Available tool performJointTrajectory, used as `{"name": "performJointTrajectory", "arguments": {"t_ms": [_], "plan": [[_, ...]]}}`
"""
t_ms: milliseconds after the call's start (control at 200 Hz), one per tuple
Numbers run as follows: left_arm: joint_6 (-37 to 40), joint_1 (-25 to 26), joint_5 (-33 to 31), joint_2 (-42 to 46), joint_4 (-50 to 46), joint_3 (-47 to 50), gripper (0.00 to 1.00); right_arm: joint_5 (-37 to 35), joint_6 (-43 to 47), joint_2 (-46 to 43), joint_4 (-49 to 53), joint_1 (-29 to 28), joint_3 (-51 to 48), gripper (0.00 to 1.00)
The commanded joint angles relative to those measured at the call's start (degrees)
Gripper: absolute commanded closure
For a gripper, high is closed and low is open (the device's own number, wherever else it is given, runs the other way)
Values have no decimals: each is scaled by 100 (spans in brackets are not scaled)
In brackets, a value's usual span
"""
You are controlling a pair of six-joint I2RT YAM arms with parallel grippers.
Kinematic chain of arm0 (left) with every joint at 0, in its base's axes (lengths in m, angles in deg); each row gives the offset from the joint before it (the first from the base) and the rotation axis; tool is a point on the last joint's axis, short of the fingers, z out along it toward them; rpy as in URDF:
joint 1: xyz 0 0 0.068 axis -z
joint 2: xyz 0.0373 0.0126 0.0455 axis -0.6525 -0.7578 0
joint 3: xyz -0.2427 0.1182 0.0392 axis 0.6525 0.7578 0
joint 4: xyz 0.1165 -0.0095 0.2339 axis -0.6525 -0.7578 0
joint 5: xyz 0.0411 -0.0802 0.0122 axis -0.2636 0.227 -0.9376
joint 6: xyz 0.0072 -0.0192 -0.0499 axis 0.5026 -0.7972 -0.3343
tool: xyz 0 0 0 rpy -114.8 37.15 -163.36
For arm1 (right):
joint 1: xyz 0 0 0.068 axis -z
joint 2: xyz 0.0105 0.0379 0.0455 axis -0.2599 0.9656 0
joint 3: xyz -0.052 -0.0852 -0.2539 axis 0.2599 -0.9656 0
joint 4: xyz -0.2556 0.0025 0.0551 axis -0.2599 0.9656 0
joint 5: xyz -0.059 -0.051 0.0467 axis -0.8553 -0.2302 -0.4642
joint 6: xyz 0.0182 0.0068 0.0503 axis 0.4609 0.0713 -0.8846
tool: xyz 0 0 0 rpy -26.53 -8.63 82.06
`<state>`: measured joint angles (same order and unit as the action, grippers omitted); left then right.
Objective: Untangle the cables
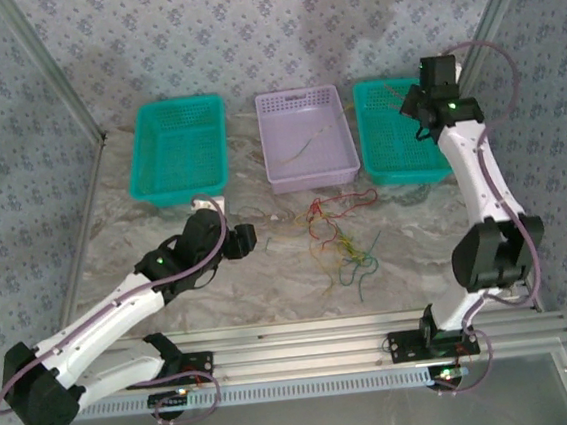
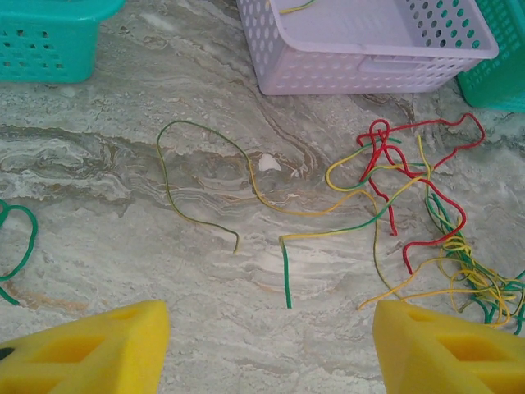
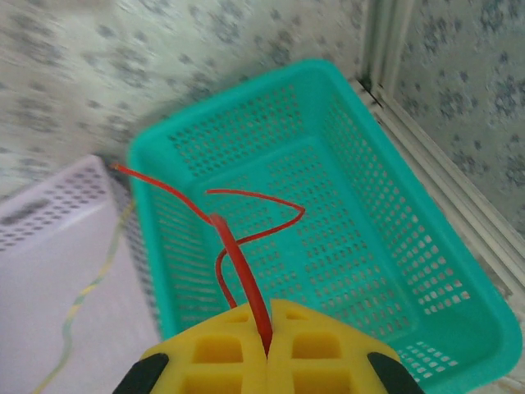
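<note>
Marbled table (image 1: 146, 246) with 3 baskets along the back and loose cables (image 1: 341, 232) tangled in front of the lilac basket (image 1: 310, 178).
The lilac basket holds 1 yellow-green cable (image 3: 90, 283). The right gripper (image 3: 268, 332), jaws pressed together on a red cable (image 3: 238, 263), hangs over the right teal basket (image 3: 394, 246). The left gripper (image 2: 271, 328), jaws wide apart and empty, faces the tangle.

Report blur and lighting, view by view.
Top external: even, soft light, cables thin and hard to separate. Left wrist: table and cables crisp, fingers slightly soft. Right wrist: wallpaper smeared, teal basket and red cable sharper.
</note>
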<state>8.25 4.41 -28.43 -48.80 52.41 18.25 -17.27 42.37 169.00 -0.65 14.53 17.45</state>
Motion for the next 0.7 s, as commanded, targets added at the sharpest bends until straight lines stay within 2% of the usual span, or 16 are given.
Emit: {"name": "performJointTrajectory", "arguments": {"t_ms": [0, 120, 260, 390, 440, 530, 605, 695], "plan": [[87, 59, -45, 170, -48, 59, 33, -364, -29, 391, -115, 132, 340, 100], [99, 73, -67, 169, -47, 84, 33, -488, 67, 907, 158, 125, 635, 99], [127, 87, -84, 179, -64, 85, 33, -412, 74, 1091, 258, 105, 729, 66], [151, 94, -104, 206, -79, 85, 33, -520, 229, 915, 240, -6, 754, 41], [160, 94, -108, 209, -83, 93, 33, -562, 284, 844, 292, -38, 798, 34], [160, 106, -121, 232, -89, 102, 32, -484, 292, 646, 387, -167, 904, 32], [185, 102, -160, 263, -81, 95, 32, -267, 535, 520, 219, -579, 963, 29], [255, 102, -247, 252, -107, 53, 32, 211, 663, 997, 851, -1177, 1814, 25]]}}
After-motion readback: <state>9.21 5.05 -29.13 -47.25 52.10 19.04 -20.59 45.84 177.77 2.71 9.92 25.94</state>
